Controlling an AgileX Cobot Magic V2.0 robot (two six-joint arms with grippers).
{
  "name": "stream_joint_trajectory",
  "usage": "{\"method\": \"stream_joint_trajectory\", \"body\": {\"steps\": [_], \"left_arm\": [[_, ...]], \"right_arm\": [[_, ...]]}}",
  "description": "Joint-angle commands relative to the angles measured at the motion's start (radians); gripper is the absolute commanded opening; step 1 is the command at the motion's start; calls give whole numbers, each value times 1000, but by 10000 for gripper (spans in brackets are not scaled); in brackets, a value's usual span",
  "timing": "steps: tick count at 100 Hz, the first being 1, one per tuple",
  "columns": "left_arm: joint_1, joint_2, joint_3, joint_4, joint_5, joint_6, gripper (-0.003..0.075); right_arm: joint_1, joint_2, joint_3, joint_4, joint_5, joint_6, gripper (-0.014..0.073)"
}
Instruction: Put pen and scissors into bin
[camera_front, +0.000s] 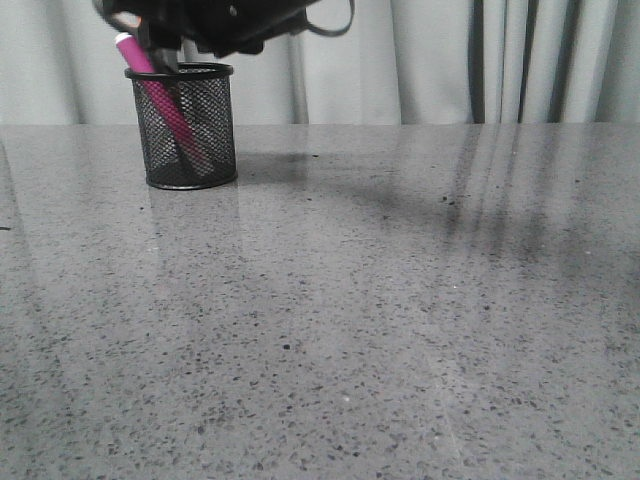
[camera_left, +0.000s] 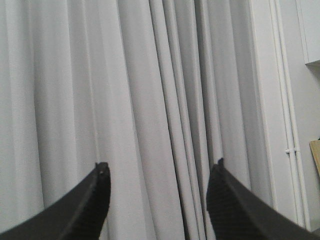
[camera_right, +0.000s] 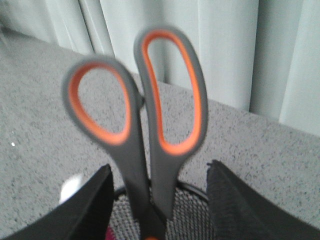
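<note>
The black mesh bin (camera_front: 185, 72) stands on the table at the far left. The pink pen (camera_front: 160, 95) leans inside it, its white tip above the rim. My right gripper (camera_front: 165, 50) hovers just over the bin. In the right wrist view it (camera_right: 160, 167) is open, and the scissors (camera_right: 150, 150) stand between its fingers without touching them. The grey and orange handles are up, the blades down in the bin (camera_right: 192, 210), and the scissors look blurred. My left gripper (camera_left: 160, 164) is open and empty, facing the curtain.
The grey speckled table (camera_front: 380, 300) stretches from the bin to the front edge. A pale curtain (camera_front: 450, 60) hangs behind the table.
</note>
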Motion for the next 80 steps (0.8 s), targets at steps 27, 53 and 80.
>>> {"method": "stream_joint_trajectory", "body": {"steps": [27,53,80], "left_arm": [[-8,-91,118,-38,-334,-4,0],[-17,-324,377,-130,-603,94,-18],[-31,-430,552,-130,-374,80,-19]], "right_arm": [[-3,-343,-31,-30,226,-4,87],[-3,-788,348,-170,357,-10,-70],[-3,-1422,946,-211,355,-10,-70]]}}
